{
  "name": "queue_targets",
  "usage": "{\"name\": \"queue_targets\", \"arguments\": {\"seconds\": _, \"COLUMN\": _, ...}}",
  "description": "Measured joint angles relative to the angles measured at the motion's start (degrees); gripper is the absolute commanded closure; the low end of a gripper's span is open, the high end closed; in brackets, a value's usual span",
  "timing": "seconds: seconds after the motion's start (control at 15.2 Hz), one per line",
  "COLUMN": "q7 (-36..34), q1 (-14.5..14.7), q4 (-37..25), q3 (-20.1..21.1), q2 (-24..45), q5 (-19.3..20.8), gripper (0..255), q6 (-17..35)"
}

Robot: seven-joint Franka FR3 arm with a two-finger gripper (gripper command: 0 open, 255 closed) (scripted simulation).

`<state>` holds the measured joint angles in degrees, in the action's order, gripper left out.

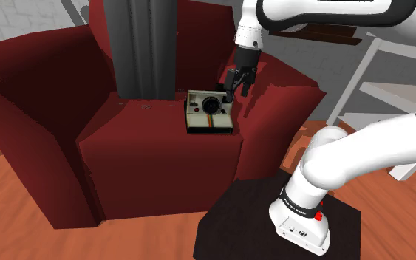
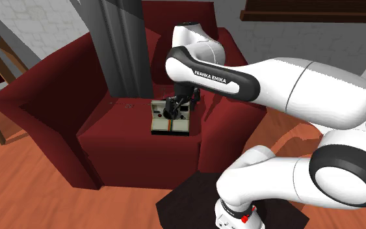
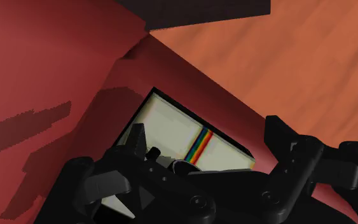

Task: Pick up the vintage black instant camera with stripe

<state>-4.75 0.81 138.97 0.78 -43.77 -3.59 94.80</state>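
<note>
While the jaws are hanging wide open just above the cream and black camera (image 1: 208, 112), which is sitting on the red armchair (image 1: 147, 144) seat, one side may be bumping its top and knocking it away.

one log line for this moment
phase: pre-grasp | hand: open, over instant camera | instant camera: resting on red armchair seat, not lifted

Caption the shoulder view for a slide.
Open gripper close over a cream, rainbow-striped instant camera on a red armchair.
</note>
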Motion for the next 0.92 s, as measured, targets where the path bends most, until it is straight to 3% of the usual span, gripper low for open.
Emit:
{"name": "queue_targets", "arguments": {"seconds": 0.2, "q7": 4.1, "q1": 1.0, "q4": -1.7, "q3": -1.2, "q2": 2.8, "q5": 1.0, "gripper": 0, "q6": 1.0}}
{"name": "queue_targets", "arguments": {"seconds": 0.66, "q7": 27.3, "q1": 6.8, "q4": -13.0, "q3": -5.9, "q2": 19.0, "q5": 4.4, "gripper": 0, "q6": 5.5}}
{"name": "queue_targets", "arguments": {"seconds": 0.92, "q7": 39.4, "q1": 9.8, "q4": -20.8, "q3": -6.6, "q2": 27.8, "q5": 4.7, "gripper": 0, "q6": 6.4}}
